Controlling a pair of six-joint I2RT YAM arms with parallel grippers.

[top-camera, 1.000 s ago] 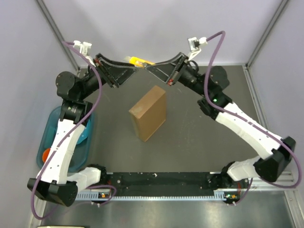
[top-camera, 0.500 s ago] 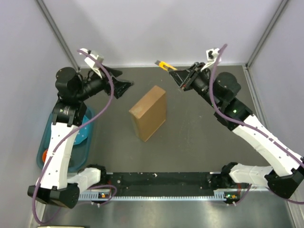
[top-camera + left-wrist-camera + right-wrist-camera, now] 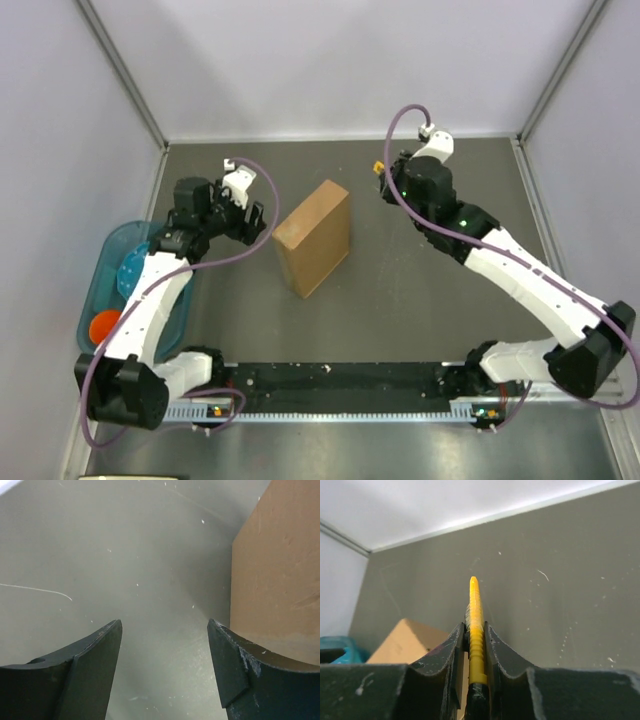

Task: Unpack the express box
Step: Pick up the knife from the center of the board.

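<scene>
A: Where is the express box (image 3: 312, 238)?
B: Standing on edge, mid-way across the desk (image 3: 400, 300); the left end effector (image 3: 165, 630) is spread just beside it.
A: And the right end effector (image 3: 475, 632)?
B: Pinching a yellow utility knife (image 3: 474, 597), nearer the far edge.

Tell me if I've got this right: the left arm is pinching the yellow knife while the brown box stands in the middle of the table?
Not quite: the right gripper is pinching the yellow knife, as the right wrist view shows. The left gripper is open and empty. The brown box does stand in the middle of the table.
</scene>
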